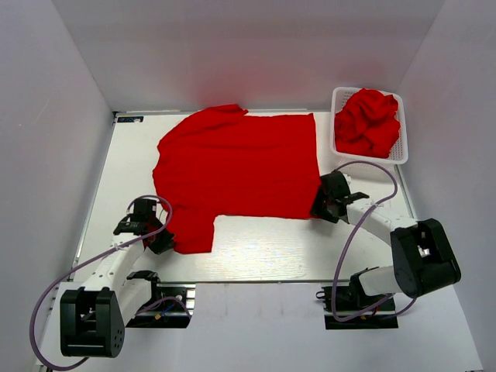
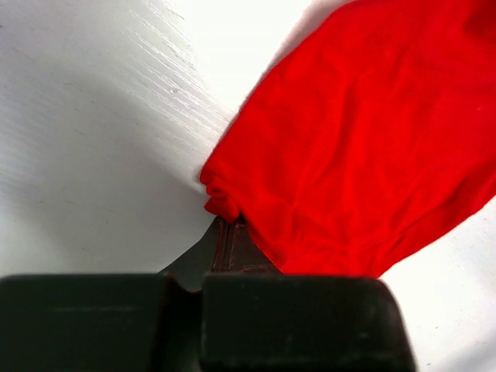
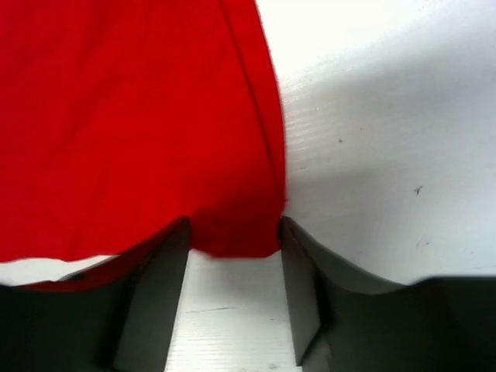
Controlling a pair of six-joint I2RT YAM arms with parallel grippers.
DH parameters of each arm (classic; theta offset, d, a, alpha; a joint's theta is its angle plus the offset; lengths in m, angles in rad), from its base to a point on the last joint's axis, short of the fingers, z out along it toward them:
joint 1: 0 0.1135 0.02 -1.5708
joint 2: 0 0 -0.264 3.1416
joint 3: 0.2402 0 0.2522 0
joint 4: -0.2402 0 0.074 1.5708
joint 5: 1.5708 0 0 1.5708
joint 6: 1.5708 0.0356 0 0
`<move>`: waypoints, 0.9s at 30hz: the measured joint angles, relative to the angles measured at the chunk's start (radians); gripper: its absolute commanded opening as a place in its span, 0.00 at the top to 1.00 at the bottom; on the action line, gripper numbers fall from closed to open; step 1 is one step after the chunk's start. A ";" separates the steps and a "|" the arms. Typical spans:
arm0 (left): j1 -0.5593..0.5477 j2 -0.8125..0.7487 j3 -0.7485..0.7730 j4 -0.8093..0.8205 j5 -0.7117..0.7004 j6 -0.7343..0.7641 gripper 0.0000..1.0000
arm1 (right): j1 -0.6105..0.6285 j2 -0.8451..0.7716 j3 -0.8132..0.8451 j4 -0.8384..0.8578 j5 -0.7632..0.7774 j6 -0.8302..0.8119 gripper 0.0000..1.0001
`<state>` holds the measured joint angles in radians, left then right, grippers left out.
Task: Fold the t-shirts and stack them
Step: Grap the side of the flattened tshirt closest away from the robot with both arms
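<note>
Your left tool [image 2: 227,226] pinches the sleeve of the red t-shirt [image 1: 236,167] lying flat on the counter [image 1: 256,248]. Your right tool [image 3: 234,231] is spread wide around the bottom corner, ready to grab for folding.

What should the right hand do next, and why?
Probably close the right hand: the shirt's hem corner lies between its open fingers, while the left hand already pinches the sleeve.
</note>
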<state>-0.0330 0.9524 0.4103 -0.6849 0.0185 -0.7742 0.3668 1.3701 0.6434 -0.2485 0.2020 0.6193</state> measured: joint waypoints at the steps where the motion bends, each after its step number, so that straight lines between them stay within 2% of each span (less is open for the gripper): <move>1: 0.000 -0.001 0.000 -0.001 0.005 0.003 1.00 | 0.000 0.000 -0.009 0.011 0.003 0.003 0.67; 2: 0.000 -0.002 0.000 -0.002 0.008 0.004 1.00 | 0.000 0.000 -0.017 0.019 0.003 0.005 0.70; 6: 0.000 -0.016 0.000 -0.003 0.043 0.017 1.00 | 0.000 0.000 -0.025 0.038 0.020 0.011 0.72; 7: 0.000 -0.018 0.000 -0.003 0.053 0.019 1.00 | 0.000 0.002 -0.026 0.040 0.023 0.011 0.87; 9: 0.000 -0.018 0.000 -0.004 0.074 0.026 1.00 | 0.000 0.008 -0.026 0.046 0.024 0.009 0.98; 10: 0.000 -0.018 0.000 -0.006 0.087 0.029 1.00 | 0.000 0.009 -0.026 0.048 0.024 0.011 1.00; 16: 0.000 -0.023 0.012 -0.083 0.194 0.050 1.00 | 0.000 -0.029 -0.051 0.036 0.011 0.012 1.00; 23: 0.000 -0.128 0.148 -0.300 0.237 0.100 1.00 | 0.000 -0.167 -0.085 -0.126 -0.034 -0.003 1.00; 27: 0.000 -0.141 0.192 -0.343 0.257 0.129 1.00 | 0.001 -0.197 -0.085 -0.173 -0.055 -0.023 1.00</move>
<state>-0.0330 0.8112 0.6025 -1.0279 0.2756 -0.6453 0.3679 1.1728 0.5583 -0.4217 0.1471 0.5968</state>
